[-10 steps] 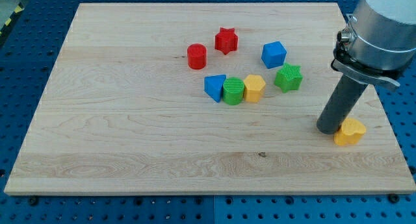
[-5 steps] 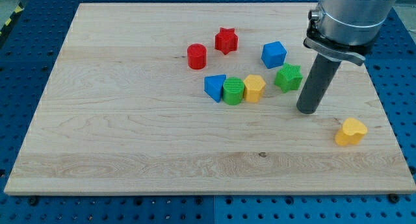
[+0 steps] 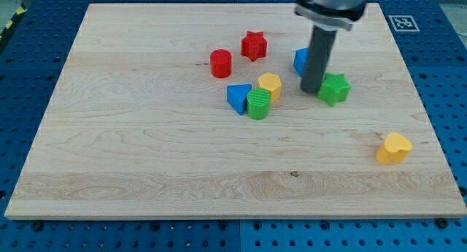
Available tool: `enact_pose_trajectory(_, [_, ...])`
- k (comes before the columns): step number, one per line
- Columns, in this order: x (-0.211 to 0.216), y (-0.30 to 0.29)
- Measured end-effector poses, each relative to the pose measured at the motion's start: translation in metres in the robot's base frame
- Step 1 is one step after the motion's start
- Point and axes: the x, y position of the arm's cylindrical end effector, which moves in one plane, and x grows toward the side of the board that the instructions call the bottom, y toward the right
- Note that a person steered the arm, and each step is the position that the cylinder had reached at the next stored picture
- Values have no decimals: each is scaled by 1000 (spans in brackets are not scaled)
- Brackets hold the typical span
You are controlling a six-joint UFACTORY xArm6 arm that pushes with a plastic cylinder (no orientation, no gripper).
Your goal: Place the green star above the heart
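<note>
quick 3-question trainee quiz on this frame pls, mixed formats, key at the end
1. True or false: my tip sits at the view's left side of the green star.
2. Multiple choice: which block lies nearest the view's bottom right corner of the board? A) red cylinder B) yellow heart C) blue cube
3. Fill in: the green cylinder has the blue triangular block on its view's left and a ______ block just above it on the view's right.

Key
1. True; the rod stands right beside the star and partly hides the blue cube.
2. B, the yellow heart.
3. Yellow; its shape is a hexagon.
</note>
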Motion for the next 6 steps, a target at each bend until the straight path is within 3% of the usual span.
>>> enact_pose_trajectory(1, [0,28])
enact_pose_trajectory(4, [11,42])
enact_pose_trajectory(5, [-12,47])
enact_pose_trajectory(6, [21,56])
